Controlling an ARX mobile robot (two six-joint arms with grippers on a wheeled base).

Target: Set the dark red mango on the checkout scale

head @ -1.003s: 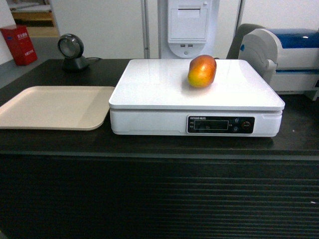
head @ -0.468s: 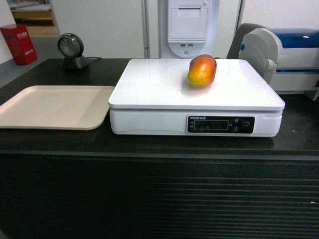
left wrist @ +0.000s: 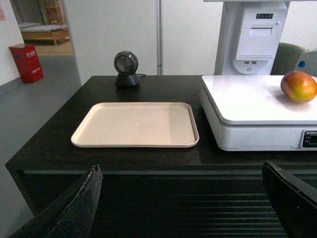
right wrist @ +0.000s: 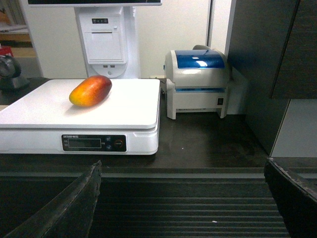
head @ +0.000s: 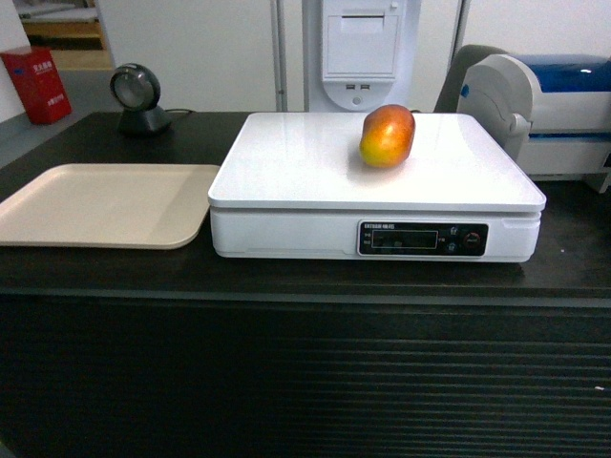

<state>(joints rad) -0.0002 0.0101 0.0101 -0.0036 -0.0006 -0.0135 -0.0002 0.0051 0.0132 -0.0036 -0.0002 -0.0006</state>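
The dark red mango (head: 387,135) lies on the flat top of the white scale (head: 315,172), toward its back right; it also shows as the mango (left wrist: 298,86) and mango (right wrist: 90,90) in the wrist views. The scale (right wrist: 129,106) stands on the dark checkout counter (head: 286,277). My left gripper (left wrist: 181,198) is open, held in front of the counter's ribbed panel with nothing between its fingers. My right gripper (right wrist: 183,198) is open too, also empty and in front of the ribbed panel. Neither gripper shows in the head view.
A beige tray (head: 100,205) lies left of the scale. A round black scanner (head: 138,95) stands at the back left, a white receipt terminal (head: 358,48) behind the scale, a grey-blue label printer (head: 549,110) at the right. A red box (head: 36,86) sits far left.
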